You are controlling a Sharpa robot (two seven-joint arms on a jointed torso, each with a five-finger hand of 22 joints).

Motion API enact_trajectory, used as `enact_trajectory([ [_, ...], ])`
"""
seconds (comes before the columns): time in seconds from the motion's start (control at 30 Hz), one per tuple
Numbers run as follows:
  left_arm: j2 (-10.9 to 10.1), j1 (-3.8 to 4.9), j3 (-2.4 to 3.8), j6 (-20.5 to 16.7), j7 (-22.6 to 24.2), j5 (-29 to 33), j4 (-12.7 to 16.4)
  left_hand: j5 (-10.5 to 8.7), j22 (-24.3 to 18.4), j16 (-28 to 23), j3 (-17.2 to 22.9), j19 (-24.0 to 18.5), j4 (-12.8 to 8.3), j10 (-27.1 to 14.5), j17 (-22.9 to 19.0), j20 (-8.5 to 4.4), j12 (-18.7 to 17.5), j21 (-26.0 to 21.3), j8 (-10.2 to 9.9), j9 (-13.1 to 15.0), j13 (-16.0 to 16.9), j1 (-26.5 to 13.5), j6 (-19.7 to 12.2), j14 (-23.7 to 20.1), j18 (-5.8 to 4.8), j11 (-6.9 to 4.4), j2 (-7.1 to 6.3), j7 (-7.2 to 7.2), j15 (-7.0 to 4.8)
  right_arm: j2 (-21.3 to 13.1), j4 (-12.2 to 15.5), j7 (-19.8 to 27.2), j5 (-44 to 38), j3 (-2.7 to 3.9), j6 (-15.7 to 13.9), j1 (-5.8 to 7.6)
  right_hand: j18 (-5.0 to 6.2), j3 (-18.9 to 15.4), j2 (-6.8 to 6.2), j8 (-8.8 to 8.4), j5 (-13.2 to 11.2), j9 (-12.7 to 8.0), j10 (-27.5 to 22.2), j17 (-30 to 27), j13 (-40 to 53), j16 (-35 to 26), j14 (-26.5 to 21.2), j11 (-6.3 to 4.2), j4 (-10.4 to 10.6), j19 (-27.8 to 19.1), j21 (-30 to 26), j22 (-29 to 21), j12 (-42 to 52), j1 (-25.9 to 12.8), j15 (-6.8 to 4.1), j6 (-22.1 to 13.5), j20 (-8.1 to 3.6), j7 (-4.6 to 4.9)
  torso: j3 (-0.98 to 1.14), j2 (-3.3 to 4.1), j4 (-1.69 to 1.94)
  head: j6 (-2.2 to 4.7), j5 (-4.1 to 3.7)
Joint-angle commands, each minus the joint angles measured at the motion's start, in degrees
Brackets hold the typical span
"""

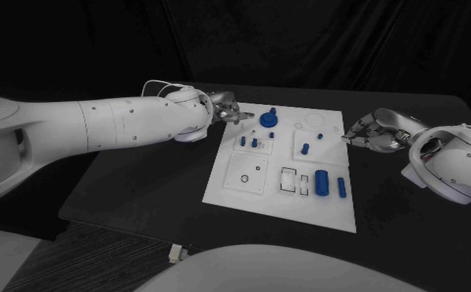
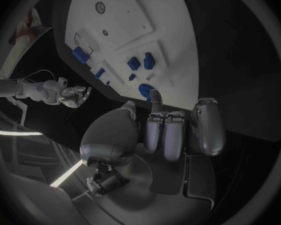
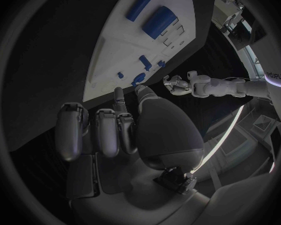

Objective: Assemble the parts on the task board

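Black table [image 1: 147,190], white task board [image 1: 280,200] centred. Left hand [image 1: 228,109] at 11 o'clock, right hand [image 1: 373,132] at 3, both curled, empty. Advisable: approach blue knob [image 1: 269,119] slowly.

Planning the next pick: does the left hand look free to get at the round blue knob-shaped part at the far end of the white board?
Probably yes. The left hand hovers just beside the round blue knob-shaped part, holding nothing, and nothing lies between them on the white task board.

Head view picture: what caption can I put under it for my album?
Two robot hands, left hand and right hand, flank a white task board dotted with blue parts.
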Motion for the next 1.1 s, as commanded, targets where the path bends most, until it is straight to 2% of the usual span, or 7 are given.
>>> enact_trajectory([
  [0.03,-0.1,1.65,0.07,-1.8,3.7,1.7,-0.2,3.71,11.5,0.8,-2.8,0.2,0.4,6.3,15.9,0.0,1.0,-0.1,-1.2,-0.2,15.4,2.2,-1.3,6.4,-1.46,0.11,0.62,-0.19,0.2,0.0,-0.1,-1.0,-0.1,0.04,0.3,-0.14,1.01,1.8,0.39,0.16,1.6,-0.1,5.7,4.6,15.2,-0.7,4.0,0.76,-0.3,1.1,-0.9,12.1,1.0,1.2,0.27,-0.5,0.34,0.07,0.01,-0.01,0.01,0.0,0.03],
  [0.07,-0.1,1.9,0.07,-1.5,3.7,1.7,-0.2,3.71,11.5,0.8,-2.8,0.2,0.4,6.3,15.9,0.0,1.0,-0.1,-1.2,-0.2,15.4,2.2,-1.3,6.4,-1.46,0.11,0.62,-0.19,0.2,0.0,-0.1,-1.0,-0.1,0.04,0.3,-0.14,1.01,1.8,0.39,0.16,1.6,-0.1,5.7,4.6,15.2,-0.7,4.0,0.76,-0.3,1.1,-0.9,12.1,1.0,1.2,0.27,-0.5,0.34,0.07,0.01,-0.01,0.01,0.0,0.02],
  [0.1,-0.1,2.5,0.07,-0.6,3.8,1.9,-0.4,8.0,11.4,0.8,-2.3,0.0,0.1,6.3,15.9,0.04,1.0,-0.4,-1.7,-0.4,15.4,5.9,-1.7,6.4,-1.38,0.11,0.85,-0.15,0.26,0.0,-0.1,-1.0,-0.1,0.04,0.3,-0.14,1.01,1.8,0.39,0.16,1.6,-0.1,5.7,4.6,15.2,-0.7,4.0,0.76,-0.3,1.1,-0.9,12.1,1.0,1.2,0.27,-0.5,0.34,0.07,0.01,-0.01,0.01,0.0,-0.01],
  [0.23,0.5,4.2,0.08,5.3,3.4,4.8,-1.2,11.12,11.3,0.8,-0.3,-0.3,-1.5,6.3,15.9,0.08,1.0,-1.0,-2.3,-0.8,15.4,12.4,-2.0,6.4,-1.27,0.03,0.68,-0.35,0.22,0.0,-0.1,-0.9,0.0,0.04,0.2,-0.14,1.01,1.8,0.39,0.16,1.6,-0.1,5.7,4.6,15.2,-0.7,4.0,0.76,-0.3,1.1,-0.9,12.1,1.0,1.2,0.27,-0.5,0.34,0.07,0.0,0.02,0.02,0.0,-0.02],
  [0.53,2.8,5.06,0.07,19.5,-0.7,7.3,-3.4,11.24,11.1,0.8,1.2,-1.0,-1.7,6.3,15.9,0.23,1.0,-1.8,-3.6,-2.6,15.4,16.3,-1.6,6.4,-1.11,0.19,-1.17,-0.19,0.4,-0.1,0.1,-0.9,0.1,0.04,0.2,-0.14,1.01,1.8,0.39,0.16,1.6,-0.1,5.7,4.6,15.2,-0.7,4.0,0.76,-0.3,1.1,-0.9,12.1,1.0,1.2,0.27,-0.5,0.34,0.07,0.01,0.0,-0.03,0.0,-0.09],
  [0.77,5.7,5.17,0.08,29.0,-5.7,7.6,-6.9,10.8,11.1,0.8,0.4,-1.0,-0.4,6.3,15.9,0.29,1.0,-1.7,-4.8,-4.5,15.4,15.2,0.3,6.4,-1.12,0.23,-3.01,-0.14,0.45,-0.1,0.2,-0.8,0.1,0.04,0.2,-0.14,1.01,1.8,0.39,0.16,1.6,-0.1,5.7,4.6,15.2,-0.7,4.0,0.76,-0.3,1.1,-0.9,12.1,1.0,1.2,0.27,-0.5,0.34,0.07,0.02,0.01,-0.06,0.0,0.01],
  [1.1,9.7,5.2,0.09,35.4,-9.2,7.1,-11.0,8.13,10.9,0.8,0.0,-1.2,-0.1,6.3,15.9,0.83,1.0,-2.2,-14.1,-16.2,15.4,13.6,3.8,6.4,-1.03,1.05,-3.46,0.87,1.06,0.0,0.2,-0.7,0.1,0.04,0.3,-0.15,1.0,1.8,0.42,0.17,1.7,-0.1,5.7,4.6,15.2,-0.7,4.0,0.73,-0.3,1.1,-0.9,12.1,1.0,1.3,0.26,-0.5,0.33,0.05,-0.01,0.05,0.03,0.0,0.05],
])
